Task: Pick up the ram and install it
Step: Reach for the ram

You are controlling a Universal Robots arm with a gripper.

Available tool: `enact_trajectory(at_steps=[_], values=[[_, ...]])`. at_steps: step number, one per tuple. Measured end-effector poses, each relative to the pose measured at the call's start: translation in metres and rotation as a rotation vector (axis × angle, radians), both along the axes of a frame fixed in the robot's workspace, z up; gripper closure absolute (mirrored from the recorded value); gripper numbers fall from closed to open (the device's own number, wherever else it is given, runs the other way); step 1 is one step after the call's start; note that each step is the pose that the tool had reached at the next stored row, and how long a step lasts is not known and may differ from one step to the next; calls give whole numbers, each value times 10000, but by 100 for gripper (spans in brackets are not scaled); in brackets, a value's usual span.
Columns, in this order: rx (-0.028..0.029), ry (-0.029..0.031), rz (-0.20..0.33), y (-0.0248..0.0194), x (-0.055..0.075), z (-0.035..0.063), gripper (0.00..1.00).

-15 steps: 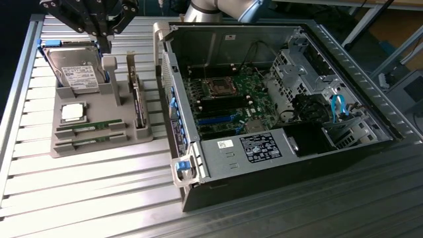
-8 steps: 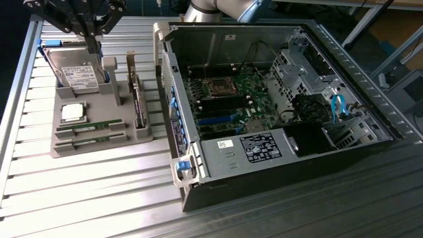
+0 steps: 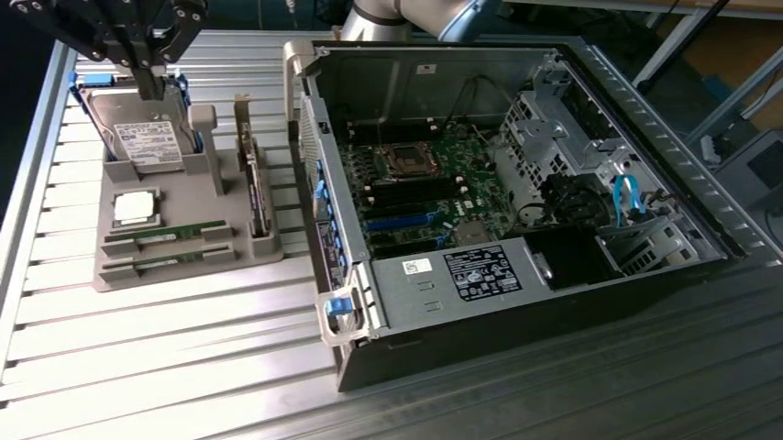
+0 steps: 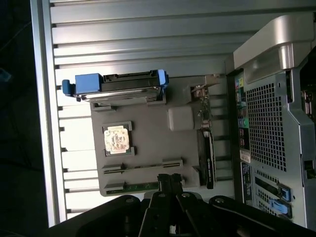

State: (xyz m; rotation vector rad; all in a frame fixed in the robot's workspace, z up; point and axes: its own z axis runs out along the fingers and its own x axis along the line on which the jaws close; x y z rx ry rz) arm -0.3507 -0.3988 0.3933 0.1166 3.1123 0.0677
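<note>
Two ram sticks lie on edge in slots at the near end of a grey holder tray [image 3: 183,188]: one ram stick [image 3: 169,236] and a second [image 3: 165,261] beside it. In the wrist view the ram [image 4: 140,186] is a thin green strip just in front of the fingertips, with the other stick [image 4: 148,165] one slot further on. My gripper [image 3: 149,87] hangs high over the tray's nearer part, toward the ram sticks. Its black fingers [image 4: 163,183] are pressed together, shut, with nothing between them.
The tray also carries a square silver processor [image 3: 135,209] and an expansion card [image 3: 255,183] standing on edge. At the exterior view's right lies the open computer case [image 3: 355,335], its motherboard [image 3: 423,192] exposed, with memory slots [image 3: 398,222]. Everything rests on a ribbed metal table [image 3: 159,348].
</note>
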Motion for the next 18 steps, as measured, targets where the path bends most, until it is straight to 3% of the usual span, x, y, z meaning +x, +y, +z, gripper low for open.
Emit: enact_trajectory(at_steps=[7,13,18], values=[[0,0,0,0,-142,0,90],[0,1,0,0,-143,1,90],[0,1,0,-30,-143,1,90]])
